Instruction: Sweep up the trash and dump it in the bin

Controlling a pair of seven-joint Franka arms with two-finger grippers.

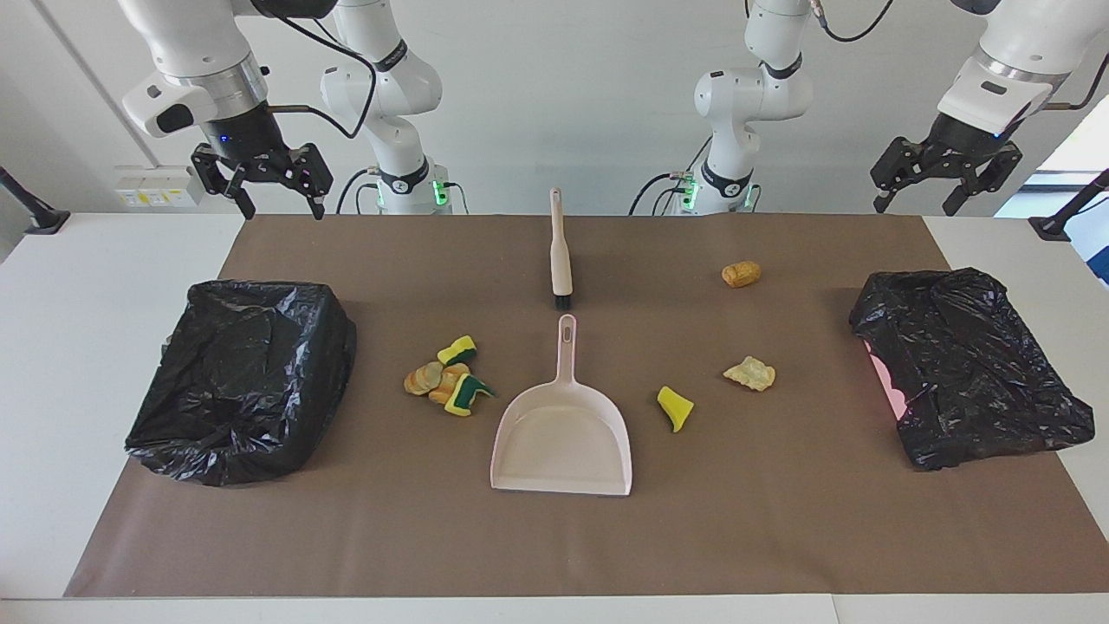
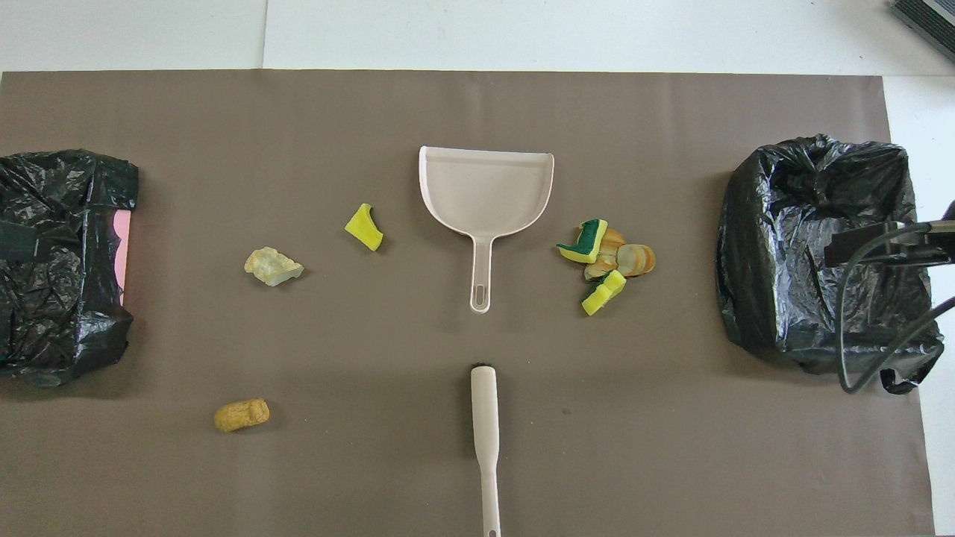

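The trash lies on the brown mat. A cluster of yellow-green and tan chunks (image 1: 446, 381) (image 2: 606, 257) sits beside the pale pink dustpan (image 1: 563, 433) (image 2: 486, 190), toward the right arm's end. A yellow wedge (image 1: 674, 407) (image 2: 363, 227), a pale chunk (image 1: 749, 373) (image 2: 273, 266) and a tan-orange chunk (image 1: 741, 274) (image 2: 241, 415) lie toward the left arm's end. The beige brush (image 1: 560, 251) (image 2: 485, 425) lies nearer to the robots than the dustpan, in line with its handle. My right gripper (image 1: 282, 211) and left gripper (image 1: 914, 208) hang open and empty, high over the mat's two ends.
A bin lined with a black bag (image 1: 243, 377) (image 2: 821, 246) stands at the right arm's end of the mat. Another (image 1: 966, 364) (image 2: 60, 261) stands at the left arm's end, with some pink showing under the bag. The right arm's cable (image 2: 858, 313) hangs over its bin.
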